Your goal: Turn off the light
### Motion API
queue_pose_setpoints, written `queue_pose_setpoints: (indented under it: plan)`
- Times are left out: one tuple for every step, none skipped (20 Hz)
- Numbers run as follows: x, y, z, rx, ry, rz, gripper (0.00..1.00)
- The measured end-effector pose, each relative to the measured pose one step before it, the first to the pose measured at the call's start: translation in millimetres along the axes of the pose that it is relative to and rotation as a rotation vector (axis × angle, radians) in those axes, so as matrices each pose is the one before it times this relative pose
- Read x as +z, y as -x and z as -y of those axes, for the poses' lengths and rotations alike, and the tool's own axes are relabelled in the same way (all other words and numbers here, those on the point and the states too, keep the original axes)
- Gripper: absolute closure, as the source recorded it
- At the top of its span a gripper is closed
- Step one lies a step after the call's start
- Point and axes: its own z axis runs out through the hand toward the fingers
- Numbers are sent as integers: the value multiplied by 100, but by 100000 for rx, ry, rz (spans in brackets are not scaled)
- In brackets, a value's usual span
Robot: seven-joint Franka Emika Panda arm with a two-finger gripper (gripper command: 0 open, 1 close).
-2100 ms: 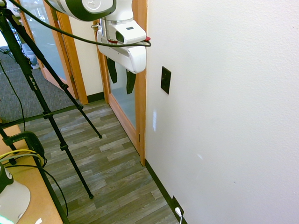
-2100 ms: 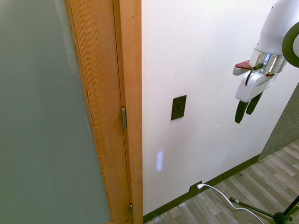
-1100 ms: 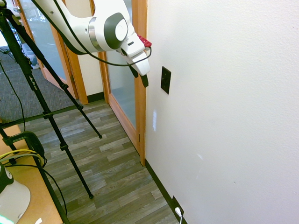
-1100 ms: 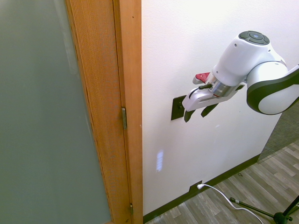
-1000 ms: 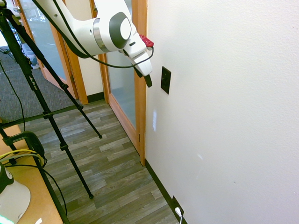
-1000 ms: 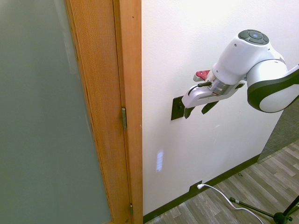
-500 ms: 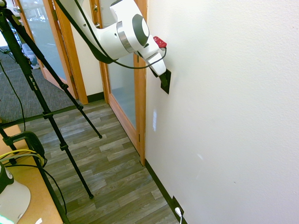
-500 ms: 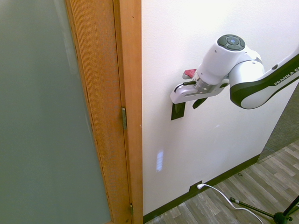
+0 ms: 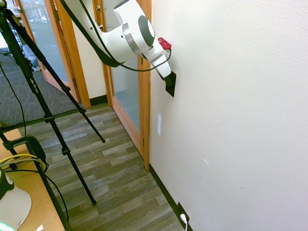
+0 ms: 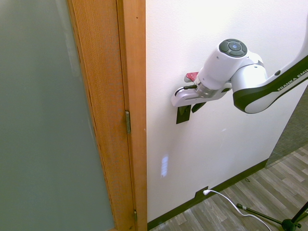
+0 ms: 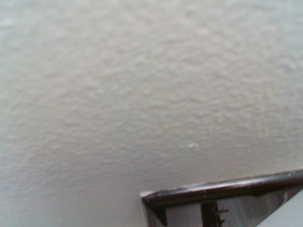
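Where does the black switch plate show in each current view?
First exterior: the switch plate, upper middle, just right of the door frame.
Second exterior: just above centre, its top behind the tool.
Wrist: bottom edge, right of middle, cut off.
Shared landmark: the white wall.

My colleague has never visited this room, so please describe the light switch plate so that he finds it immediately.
Find the wooden door frame and look at the white wall beside it. The switch plate is the small, dark upright rectangle there. Unlike the dark plate near the floor, it has no white plug.
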Motion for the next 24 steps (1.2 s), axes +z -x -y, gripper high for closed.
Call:
queue_pose_setpoints:
  plan:
    - [42,-198,-34,327,-89,-193,100]
    - [46,-201,-30,279,-201,-62,100]
    - [85,-75,-55,137,-127,124,100]
    - [112,-65,-73,116,-3,88,100]
    - [159,-29,-88,79,59,140,100]
    - [215,-31,-93,111,-144,317,100]
    - [184,79,-43,15,-607,671,100]
    - [197,96,-11,-72,-398,504,100]
    - [183,73,-10,-137,-304,346,100]
    - [85,108,21,-317,-383,257,100]
    - [-5,124,45,-218,-452,-26,100]
    - [-20,79,39,12,-164,-152,100]
    - [-7,29,1,-149,-86,-235,100]
    - [-6,32,-12,-216,-71,-195,100]
    - [-7,26,-5,-20,-54,-102,100]
    - [-1,13,-5,26,-28,-105,100]
    - [-3,36,-5,-81,-33,-136,100]
    - [-3,37,2,-164,-5,-167,100]
    - [8,39,19,-134,139,-124,100]
    - [36,23,23,-80,185,-135,100]
    - [59,28,10,-66,97,-25,100]
    - [72,27,-15,-39,87,37,100]
    - [108,46,-39,-68,158,67,100]
    - [200,76,-73,-89,302,117,100]
